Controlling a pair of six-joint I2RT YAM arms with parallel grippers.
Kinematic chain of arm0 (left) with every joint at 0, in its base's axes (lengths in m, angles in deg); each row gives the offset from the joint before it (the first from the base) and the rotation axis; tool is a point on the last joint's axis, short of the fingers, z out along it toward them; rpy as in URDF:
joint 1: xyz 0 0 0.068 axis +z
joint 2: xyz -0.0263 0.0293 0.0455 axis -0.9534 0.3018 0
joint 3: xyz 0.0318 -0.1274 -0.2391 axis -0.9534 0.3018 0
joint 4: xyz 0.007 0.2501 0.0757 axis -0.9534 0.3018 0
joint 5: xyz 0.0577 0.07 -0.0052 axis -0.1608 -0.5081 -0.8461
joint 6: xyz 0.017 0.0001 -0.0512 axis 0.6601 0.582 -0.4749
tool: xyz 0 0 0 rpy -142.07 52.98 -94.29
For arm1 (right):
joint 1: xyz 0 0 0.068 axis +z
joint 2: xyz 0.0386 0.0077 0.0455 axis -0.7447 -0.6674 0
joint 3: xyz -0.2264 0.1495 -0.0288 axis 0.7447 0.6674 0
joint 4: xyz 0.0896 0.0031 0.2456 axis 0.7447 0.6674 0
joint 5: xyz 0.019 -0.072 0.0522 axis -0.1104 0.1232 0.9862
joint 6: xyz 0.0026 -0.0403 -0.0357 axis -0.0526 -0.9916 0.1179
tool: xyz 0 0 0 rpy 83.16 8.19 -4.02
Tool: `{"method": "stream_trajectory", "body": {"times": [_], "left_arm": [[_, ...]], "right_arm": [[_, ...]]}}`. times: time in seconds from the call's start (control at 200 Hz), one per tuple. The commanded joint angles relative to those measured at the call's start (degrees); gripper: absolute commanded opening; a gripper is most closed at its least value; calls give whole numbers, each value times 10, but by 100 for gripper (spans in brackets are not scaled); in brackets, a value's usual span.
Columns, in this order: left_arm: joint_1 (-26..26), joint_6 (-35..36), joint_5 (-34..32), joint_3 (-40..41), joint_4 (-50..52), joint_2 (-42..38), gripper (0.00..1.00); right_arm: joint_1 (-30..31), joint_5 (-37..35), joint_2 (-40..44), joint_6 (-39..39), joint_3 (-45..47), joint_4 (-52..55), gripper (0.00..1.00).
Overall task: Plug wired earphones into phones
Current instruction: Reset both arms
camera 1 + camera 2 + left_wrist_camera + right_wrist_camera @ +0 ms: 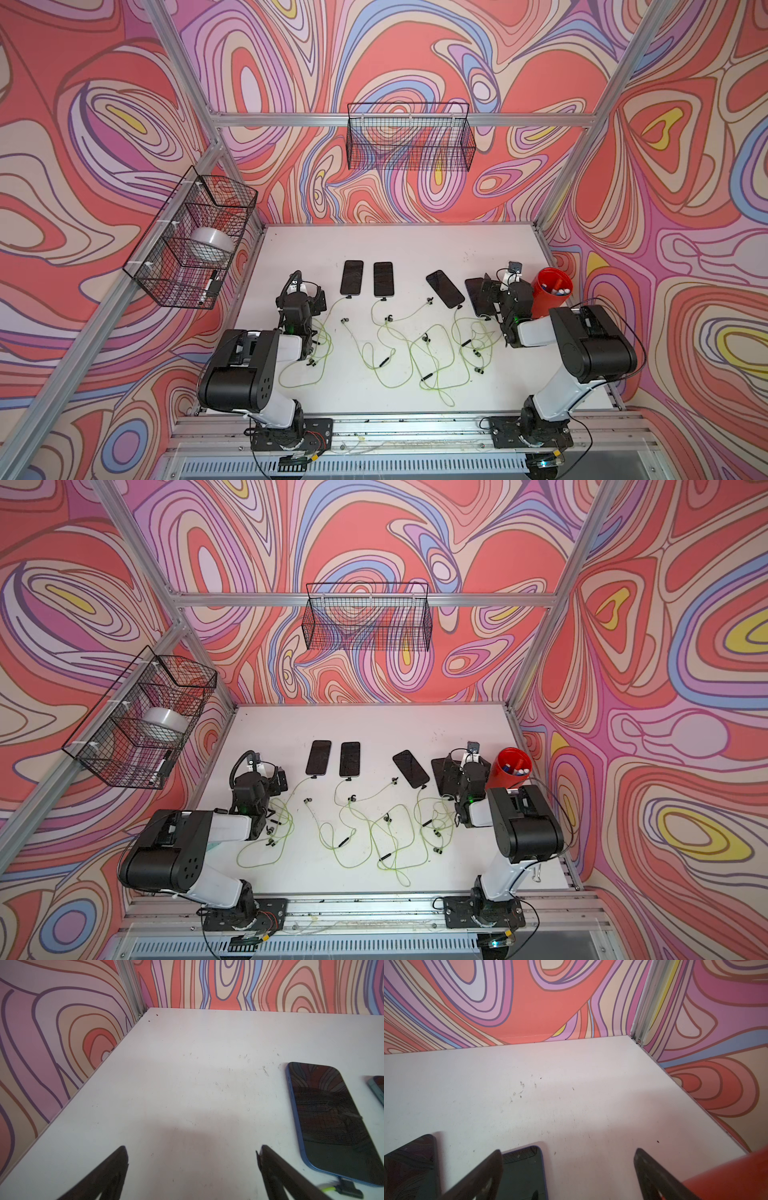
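Wired earphones (427, 377) are held by neither pincer.

**Pincer state.** Left pincer (193, 1147): fingers spread wide, nothing between them, bare white table (187, 1084) under the gap. Right pincer (568, 1149): likewise spread wide and empty.

**Left pincer, outward.** Just beside the finger that faces the other arm lies a blue-edged phone (332, 1122), flat, screen up. A dark plug (349, 1189) on a yellow-green cord (328, 1189) sits in the phone edge nearest the arm bases. A second phone (377, 1088) lies just past the first, apart from it.

**Right pincer, outward.** The finger facing the left arm hangs over a corner of a purple-edged phone (523, 1172); contact cannot be told. A further phone (409, 1165) lies beyond that one, toward the left arm. A red cup (737, 1178) stands close on the pincer's outer side.

**Cords.** In both top views, four cords run from the phones' near edges back behind the pincers and loop across one another between the arms. Three plugs appear seated. The plug at the phone under the right pincer is partly hidden, so its seating cannot be confirmed.

**Step in hand (judgement).** Insertion appears finished, or at its last connector.

**Next move (judgement).**
1. Check the hidden plug.
2. If it is loose, grip the plug body, line it up with the port, and steady the phone with the free pincer.
3. Otherwise raise both pincers clear without snagging the cords.
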Motion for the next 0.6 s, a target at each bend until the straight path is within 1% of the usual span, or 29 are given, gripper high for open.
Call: {"method": "stream_trajectory", "body": {"times": [0.0, 0.591], "left_arm": [[3, 3, 5, 5, -25, 1, 100], [2, 11, 19, -4, -11, 4, 100]], "right_arm": [[-3, -3, -2, 3, 7, -7, 98], [-3, -2, -2, 3, 7, -7, 98]]}}
